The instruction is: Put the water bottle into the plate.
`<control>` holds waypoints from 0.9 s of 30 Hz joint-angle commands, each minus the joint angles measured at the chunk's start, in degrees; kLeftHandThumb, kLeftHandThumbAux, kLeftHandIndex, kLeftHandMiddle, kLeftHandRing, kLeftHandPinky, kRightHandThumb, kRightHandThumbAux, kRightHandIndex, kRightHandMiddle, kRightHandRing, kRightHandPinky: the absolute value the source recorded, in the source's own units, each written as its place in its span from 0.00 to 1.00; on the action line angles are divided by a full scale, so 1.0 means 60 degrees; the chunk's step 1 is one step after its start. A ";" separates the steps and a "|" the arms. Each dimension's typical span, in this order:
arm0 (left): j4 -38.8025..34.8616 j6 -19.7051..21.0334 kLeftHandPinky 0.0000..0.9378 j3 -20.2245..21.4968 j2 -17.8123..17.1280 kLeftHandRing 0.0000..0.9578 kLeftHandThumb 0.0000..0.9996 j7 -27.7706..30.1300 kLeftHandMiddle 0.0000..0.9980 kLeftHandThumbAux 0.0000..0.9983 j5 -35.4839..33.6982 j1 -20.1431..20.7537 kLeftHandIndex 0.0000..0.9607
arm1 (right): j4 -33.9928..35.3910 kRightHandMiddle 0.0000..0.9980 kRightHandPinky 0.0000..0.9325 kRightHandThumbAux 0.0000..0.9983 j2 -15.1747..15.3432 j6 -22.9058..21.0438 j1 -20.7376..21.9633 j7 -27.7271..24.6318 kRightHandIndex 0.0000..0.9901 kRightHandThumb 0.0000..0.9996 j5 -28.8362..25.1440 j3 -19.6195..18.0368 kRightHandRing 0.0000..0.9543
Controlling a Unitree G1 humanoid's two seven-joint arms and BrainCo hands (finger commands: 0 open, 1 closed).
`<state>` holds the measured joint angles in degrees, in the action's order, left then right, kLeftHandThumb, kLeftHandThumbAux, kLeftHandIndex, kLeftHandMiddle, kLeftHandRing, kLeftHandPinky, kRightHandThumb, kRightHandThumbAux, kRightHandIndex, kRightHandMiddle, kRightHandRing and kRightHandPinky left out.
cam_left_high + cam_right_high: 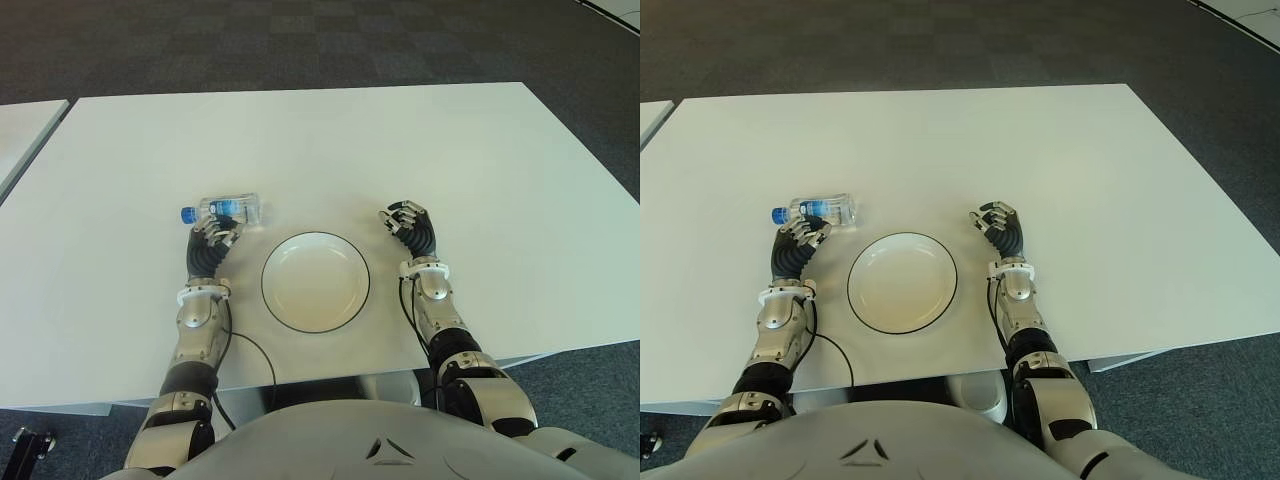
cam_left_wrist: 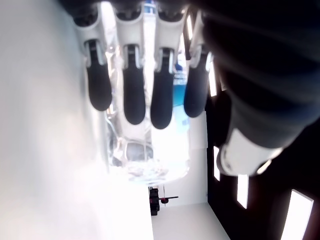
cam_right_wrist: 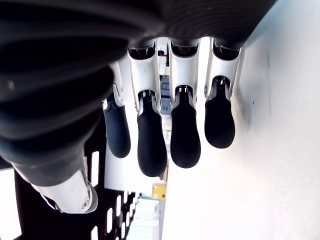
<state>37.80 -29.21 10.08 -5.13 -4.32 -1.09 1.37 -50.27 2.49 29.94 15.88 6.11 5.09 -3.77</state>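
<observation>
A clear water bottle with a blue cap and label lies on its side on the white table, left of and behind the plate. The white, dark-rimmed plate sits near the front edge, with nothing in it. My left hand is just in front of the bottle, fingertips close to its side. In the left wrist view its fingers hang relaxed and the bottle shows beyond them, not grasped. My right hand shows right of the plate, fingers loosely bent and holding nothing.
A second white table's corner shows at the far left. Dark carpet surrounds the table. Bare tabletop stretches behind and to the right of the plate.
</observation>
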 commanded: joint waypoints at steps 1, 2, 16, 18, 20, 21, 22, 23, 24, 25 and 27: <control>0.0490 0.0484 0.44 -0.0082 0.0111 0.44 0.71 0.0055 0.45 0.72 0.0024 -0.0539 0.45 | -0.0522 0.67 0.70 0.73 -0.0082 -0.0911 -0.0807 -0.0056 0.44 0.71 -0.0117 -0.0003 0.69; 0.0483 0.0486 0.44 -0.0081 0.0110 0.44 0.71 0.0057 0.45 0.72 0.0021 -0.0545 0.45 | -0.0515 0.67 0.70 0.73 -0.0085 -0.0913 -0.0814 -0.0064 0.44 0.71 -0.0118 0.0000 0.69; 0.0375 0.0553 0.44 -0.0035 0.0132 0.44 0.71 0.0087 0.44 0.72 -0.0069 -0.0617 0.45 | -0.0386 0.66 0.70 0.73 -0.0108 -0.0955 -0.0921 -0.0106 0.44 0.71 -0.0094 0.0073 0.69; 0.0347 0.0557 0.44 -0.0018 0.0128 0.44 0.71 0.0130 0.44 0.72 -0.0116 -0.0621 0.45 | -0.0363 0.66 0.70 0.73 -0.0122 -0.0969 -0.0934 -0.0103 0.44 0.71 -0.0099 0.0078 0.69; 0.0209 0.0562 0.44 -0.0001 0.0091 0.44 0.71 0.0186 0.44 0.72 -0.0158 -0.0644 0.45 | -0.0344 0.66 0.70 0.73 -0.0133 -0.0974 -0.0948 -0.0138 0.44 0.71 -0.0105 0.0093 0.69; 0.0116 0.0565 0.44 0.0008 0.0064 0.44 0.71 0.0215 0.44 0.72 -0.0176 -0.0664 0.45 | -0.0334 0.66 0.70 0.73 -0.0140 -0.0975 -0.0958 -0.0161 0.44 0.71 -0.0106 0.0105 0.69; -0.0416 0.0674 0.44 -0.0032 0.0046 0.44 0.71 0.0214 0.44 0.72 -0.0145 -0.0804 0.45 | -0.0328 0.67 0.70 0.73 -0.0143 -0.0978 -0.0965 -0.0191 0.44 0.71 -0.0112 0.0113 0.69; -0.0806 0.0760 0.44 -0.0064 0.0037 0.44 0.71 0.0211 0.44 0.72 -0.0121 -0.0908 0.45 | -0.0323 0.67 0.70 0.73 -0.0145 -0.0981 -0.0969 -0.0211 0.44 0.71 -0.0116 0.0118 0.69; -0.1457 0.0948 0.44 -0.0121 0.0034 0.44 0.71 0.0196 0.44 0.72 -0.0071 -0.1082 0.44 | -0.0317 0.67 0.70 0.73 -0.0147 -0.0985 -0.0974 -0.0228 0.44 0.71 -0.0119 0.0123 0.69; -0.1926 0.1110 0.44 -0.0161 0.0035 0.44 0.71 0.0186 0.44 0.72 -0.0039 -0.1209 0.44 | -0.0312 0.67 0.70 0.73 -0.0148 -0.0988 -0.0978 -0.0240 0.44 0.71 -0.0121 0.0125 0.69; -0.3231 0.1665 0.43 -0.0241 -0.0009 0.44 0.71 0.0171 0.44 0.72 0.0054 -0.1553 0.44 | -0.0304 0.67 0.70 0.73 -0.0170 -0.0955 -0.0997 -0.0241 0.44 0.71 -0.0097 0.0147 0.69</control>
<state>26.38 -24.42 9.64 -5.08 -3.80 -1.45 -3.79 -48.55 2.22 29.77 14.98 5.29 5.09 -3.19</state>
